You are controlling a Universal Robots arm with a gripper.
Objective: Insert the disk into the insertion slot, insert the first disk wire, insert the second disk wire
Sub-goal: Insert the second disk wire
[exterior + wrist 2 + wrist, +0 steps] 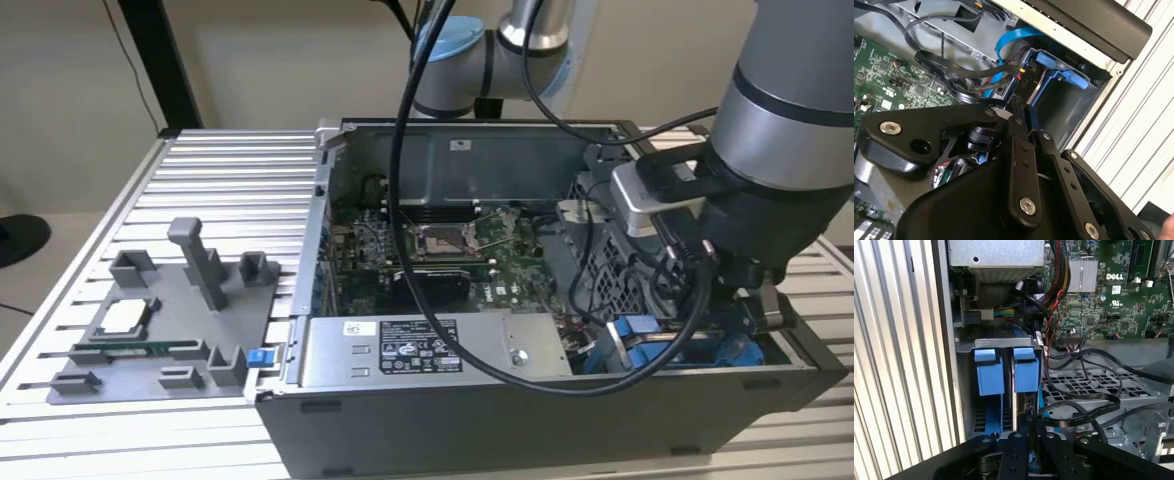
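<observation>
The disk's bright blue frame tab [1026,372] stands upright in the insertion slot [999,344], a grey metal bay at the case's front corner, next to a second blue tab [989,374]. My gripper [1030,416] reaches down into this bay, and its fingers [1019,150] are drawn together at the disk's edge. A black flat disk wire [1089,410] runs to the fingertips and appears pinched there. A blue wire [1004,45] and a black plug with red and black leads [1021,75] sit just past the gripper [1026,112]. In the exterior view the blue bay [638,335] lies under the arm [774,200].
The open computer case [507,420] lies on a slatted metal table [214,180]. The silver power-supply box [414,350] sits beside the bay, with the perforated cage [1094,385] and motherboard [441,250] behind it. Loose black cables cross the cage. A grey fixture plate [147,320] lies on the exterior view's left.
</observation>
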